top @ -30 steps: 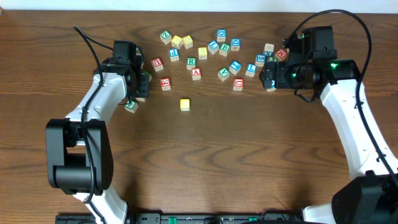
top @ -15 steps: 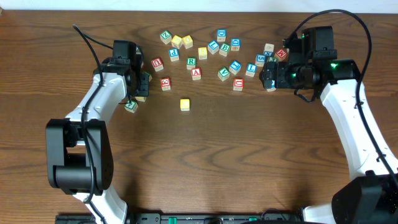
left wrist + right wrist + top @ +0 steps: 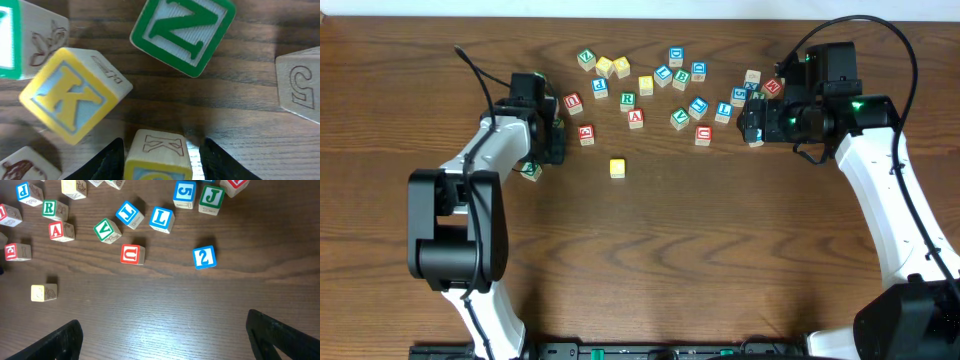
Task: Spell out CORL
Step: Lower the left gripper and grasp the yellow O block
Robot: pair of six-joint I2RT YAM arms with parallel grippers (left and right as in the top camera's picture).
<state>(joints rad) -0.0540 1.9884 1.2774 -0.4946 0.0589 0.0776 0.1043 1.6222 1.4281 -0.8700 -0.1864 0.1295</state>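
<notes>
My left gripper point(image 3: 161, 146) sits low over the table, its fingers open around a yellow-framed block point(image 3: 159, 152) with a K outlined on its side; its top letter is cut off. In the overhead view the left gripper point(image 3: 548, 138) hides that block. A green R block point(image 3: 628, 99) and a blue L block point(image 3: 724, 109) lie in the scattered row at the back; they also show in the right wrist view as R point(image 3: 48, 207) and L point(image 3: 161, 218). My right gripper point(image 3: 170, 330) is wide open and empty, above bare wood at the right end of the row point(image 3: 752, 118).
A lone yellow block point(image 3: 617, 167) lies in front of the row. A green N block point(image 3: 182, 32) and a yellow K block point(image 3: 70, 100) lie close to the left gripper. A red U block point(image 3: 131, 254) and a blue 2 block point(image 3: 204, 257) lie near the right gripper.
The left arm has moved down, so its gripper now covers the block that showed beside it. The right arm has not moved.
</notes>
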